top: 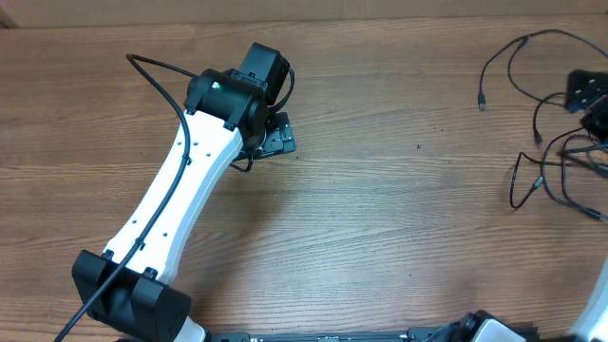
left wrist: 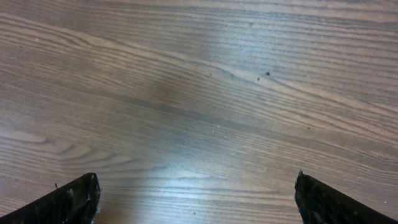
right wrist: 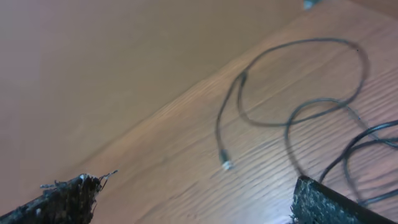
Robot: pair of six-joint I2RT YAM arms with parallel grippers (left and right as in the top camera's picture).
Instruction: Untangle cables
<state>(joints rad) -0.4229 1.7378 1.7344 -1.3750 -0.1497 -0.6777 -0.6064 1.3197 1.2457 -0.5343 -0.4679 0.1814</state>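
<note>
Several thin black cables [top: 543,157] lie loosely tangled on the wooden table at the far right. One free plug end [top: 481,103] points toward the near edge. My right gripper [top: 587,97] sits over the tangle at the right edge. In the right wrist view its jaws [right wrist: 196,186] are open and empty, above a looping cable [right wrist: 298,42] whose small plug [right wrist: 225,165] lies between them. My left gripper [top: 279,138] is far from the cables, at the upper left of the table. Its jaws [left wrist: 196,193] are open over bare wood.
The left arm's white link [top: 180,190] runs diagonally from the bottom left, with a thick black arm cable [top: 161,81] arching over it. The table's far edge [right wrist: 186,93] passes close behind the cables in the right wrist view.
</note>
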